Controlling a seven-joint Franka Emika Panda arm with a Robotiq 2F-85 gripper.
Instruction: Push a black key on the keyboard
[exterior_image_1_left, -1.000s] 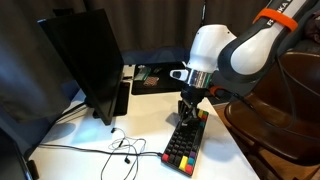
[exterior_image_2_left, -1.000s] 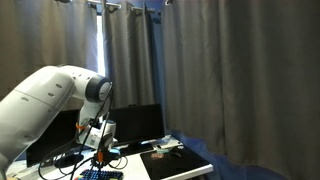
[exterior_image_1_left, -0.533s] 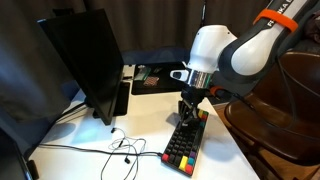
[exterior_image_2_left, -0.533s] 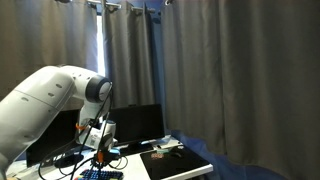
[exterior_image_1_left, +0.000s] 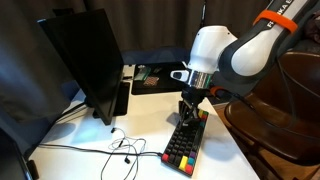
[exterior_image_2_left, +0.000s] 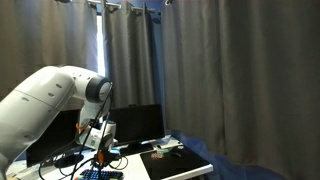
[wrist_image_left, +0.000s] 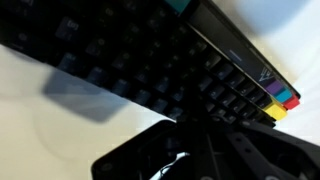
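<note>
The small keyboard (exterior_image_1_left: 186, 141) lies on the white table, black keys in the middle and red, yellow and green keys along its edges. It also shows in an exterior view (exterior_image_2_left: 100, 175) at the bottom edge. My gripper (exterior_image_1_left: 188, 114) points straight down over the keyboard's far end, fingertips close together at the black keys. In the wrist view the black keys (wrist_image_left: 150, 70) fill the frame, with coloured keys (wrist_image_left: 282, 100) at the right, and my gripper (wrist_image_left: 195, 128) looks shut and right at the keys. Contact cannot be told.
A black monitor (exterior_image_1_left: 85, 60) stands on the table to the side of the keyboard. Black earphone cables (exterior_image_1_left: 120, 150) lie in front of it. A dark tray with items (exterior_image_1_left: 155, 75) sits at the back. A brown chair (exterior_image_1_left: 290, 100) stands beside the table.
</note>
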